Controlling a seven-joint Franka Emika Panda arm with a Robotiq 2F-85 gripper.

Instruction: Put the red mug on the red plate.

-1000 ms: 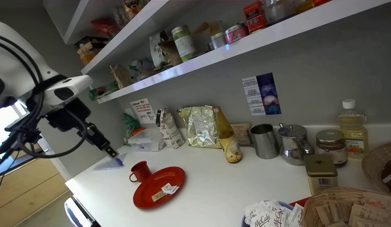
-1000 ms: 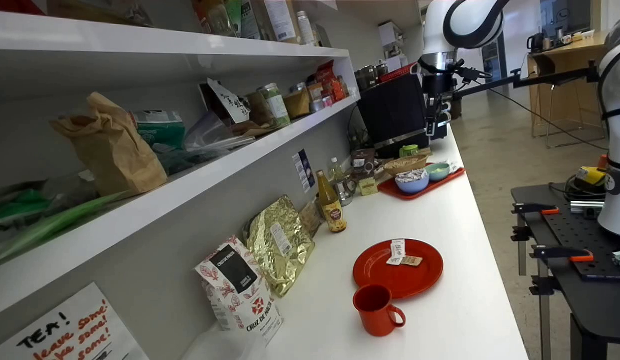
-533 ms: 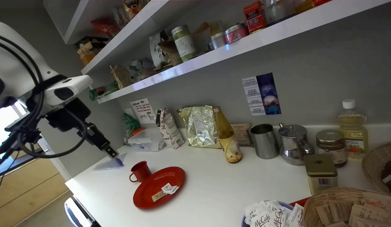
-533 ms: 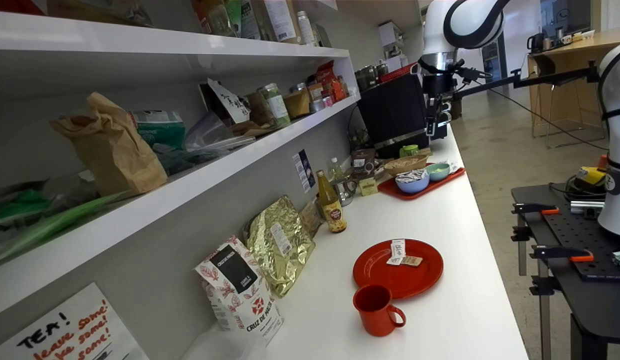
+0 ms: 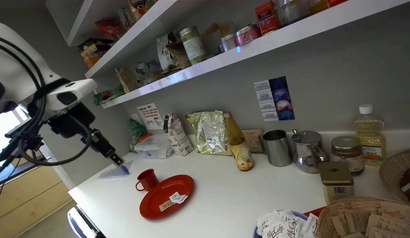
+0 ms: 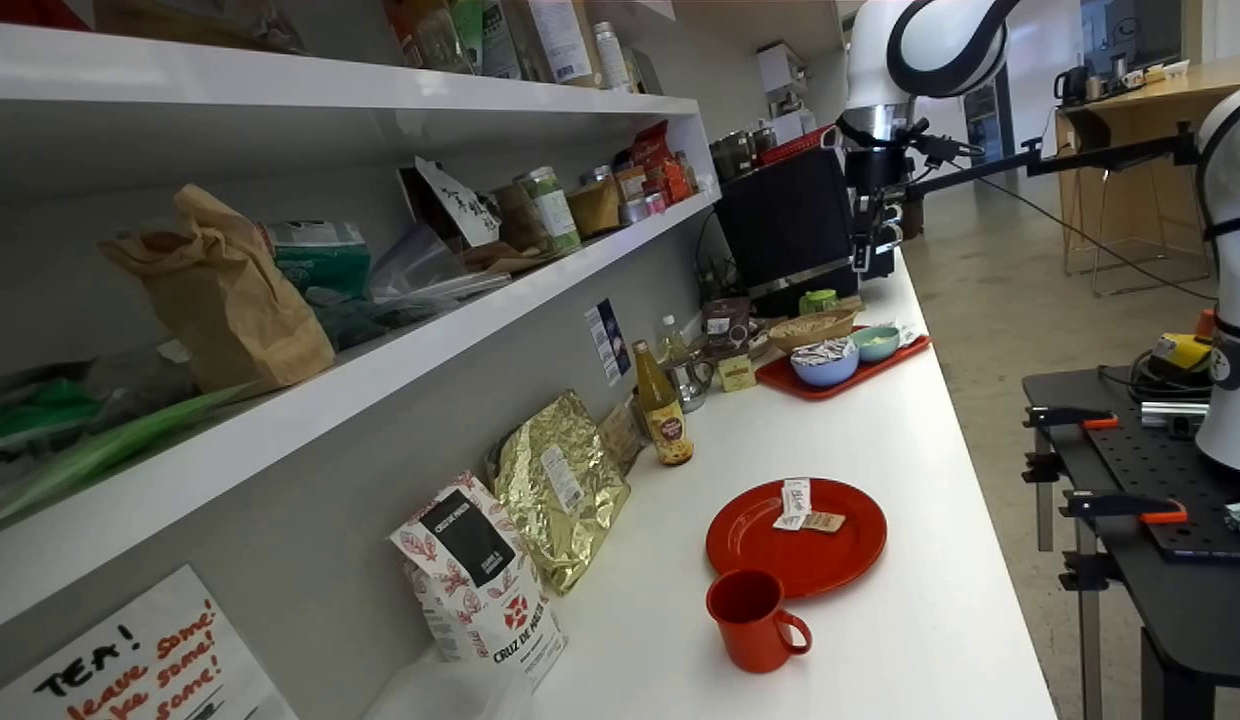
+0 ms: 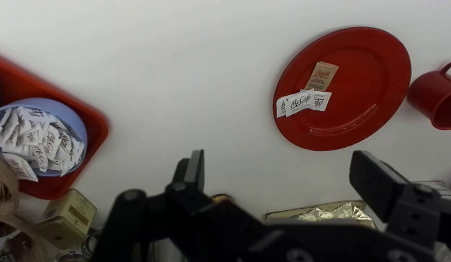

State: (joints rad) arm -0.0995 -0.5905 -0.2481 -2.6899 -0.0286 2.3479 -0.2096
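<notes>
The red mug [image 5: 148, 180] stands upright on the white counter beside the red plate [image 5: 151, 204]. Both also show in an exterior view, the mug [image 6: 752, 636] in front of the plate [image 6: 740, 545]. In the wrist view the mug [image 7: 426, 91] is at the right edge, partly cut off, and the plate [image 7: 372, 69] is left of it. I cannot tell if their rims touch. Several white and brown packets [image 7: 300, 102] lie on the plate. My gripper [image 7: 278, 153] is open and empty, well above the counter; it also shows in an exterior view [image 6: 864, 258].
A gold foil bag [image 5: 208, 132], a yellow bottle [image 5: 241, 148] and a grey metal mug [image 5: 277, 148] stand along the wall. A red tray [image 6: 905, 358] bears bowls and a basket. A tea tin [image 7: 71, 218] stands beside the tray. A white shelf [image 5: 198, 71] overhangs the counter.
</notes>
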